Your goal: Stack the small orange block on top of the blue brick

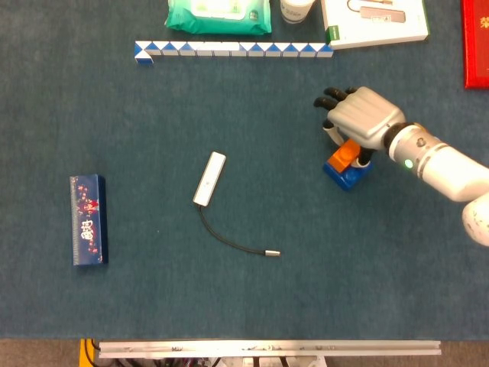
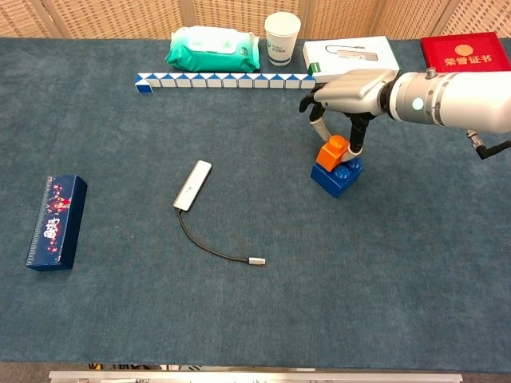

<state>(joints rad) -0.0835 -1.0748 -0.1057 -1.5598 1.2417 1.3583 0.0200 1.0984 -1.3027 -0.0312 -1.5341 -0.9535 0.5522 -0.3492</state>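
Right hand point(image 2: 349, 89) grips orange block point(image 2: 333, 151) atop blue brick point(image 2: 337, 176).
Fingers clamp the block from above; it sits on the brick directly beneath the hand. A cabled adapter point(image 2: 192, 186) lies well apart on the table point(image 2: 359, 279).

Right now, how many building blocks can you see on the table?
2. The orange block sits on the blue brick, right of the table's middle, with the right hand over them.
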